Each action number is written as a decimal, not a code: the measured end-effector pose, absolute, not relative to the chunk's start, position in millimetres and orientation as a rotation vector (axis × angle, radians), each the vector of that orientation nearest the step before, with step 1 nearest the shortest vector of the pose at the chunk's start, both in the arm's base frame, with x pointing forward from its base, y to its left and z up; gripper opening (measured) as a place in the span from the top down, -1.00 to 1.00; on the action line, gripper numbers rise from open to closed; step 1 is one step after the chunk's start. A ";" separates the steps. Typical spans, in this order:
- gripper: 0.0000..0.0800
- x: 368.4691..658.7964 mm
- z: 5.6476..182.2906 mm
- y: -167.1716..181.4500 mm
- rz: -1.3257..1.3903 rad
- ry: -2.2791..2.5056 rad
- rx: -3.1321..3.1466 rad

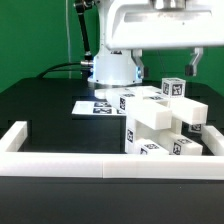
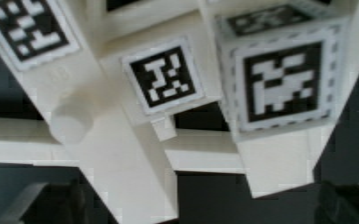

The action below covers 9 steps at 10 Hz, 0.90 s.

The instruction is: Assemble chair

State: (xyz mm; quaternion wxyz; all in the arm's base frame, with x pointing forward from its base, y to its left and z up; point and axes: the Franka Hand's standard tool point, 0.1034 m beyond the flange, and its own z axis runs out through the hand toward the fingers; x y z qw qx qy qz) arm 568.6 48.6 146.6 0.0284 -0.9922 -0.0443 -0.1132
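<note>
The chair parts point(image 1: 165, 125) are white blocks and bars with black-and-white tags, clustered against the front rail at the exterior view's right. One tagged block point(image 1: 175, 88) stands highest. My gripper point(image 1: 188, 64) hangs just above that cluster, with a dark finger showing on each side of the top tag. In the wrist view the tagged bars point(image 2: 158, 85) fill the frame very close. A white bar point(image 2: 126, 180) runs down between my dark fingertips point(image 2: 34, 205), which stand wide apart at the frame's edges. My gripper point(image 2: 190, 208) is open and grips nothing.
The marker board point(image 1: 100, 105) lies flat on the black table behind the parts. A long white border rail point(image 1: 90, 165) runs along the front, with a short arm at the exterior view's left point(image 1: 15, 135). The robot base point(image 1: 112, 68) stands at the back.
</note>
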 end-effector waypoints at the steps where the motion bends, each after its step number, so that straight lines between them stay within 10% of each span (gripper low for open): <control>1: -0.62 560.7 150.5 51.2 -0.346 -0.101 -3.057; 9: -0.62 514.8 130.3 74.8 -0.198 0.208 -3.002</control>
